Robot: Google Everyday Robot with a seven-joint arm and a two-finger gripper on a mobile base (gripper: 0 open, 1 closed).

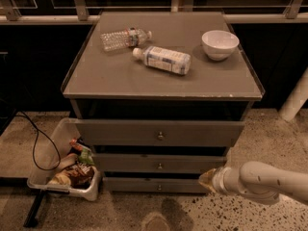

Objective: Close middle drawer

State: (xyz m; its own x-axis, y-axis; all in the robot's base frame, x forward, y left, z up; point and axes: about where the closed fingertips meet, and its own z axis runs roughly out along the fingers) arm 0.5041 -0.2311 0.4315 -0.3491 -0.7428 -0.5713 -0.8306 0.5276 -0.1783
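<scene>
The middle drawer (pixel 159 163) is a wide shallow grey-brown front with a small round knob (pixel 159 166), second of three in the cabinet. Its front stands a little forward of the lowest drawer (pixel 159 185). The top drawer (pixel 159 132) above it sticks out further. My gripper (pixel 208 179) reaches in from the lower right on a white arm (pixel 262 181), at the right end of the middle drawer front, close to or touching it.
On the cabinet top (pixel 120 73) lie a clear water bottle (pixel 124 37), a labelled bottle (pixel 162 59) and a white bowl (pixel 220 44). A clear bin of snacks (pixel 67 170) and a black cable (pixel 36 143) sit on the floor at the left.
</scene>
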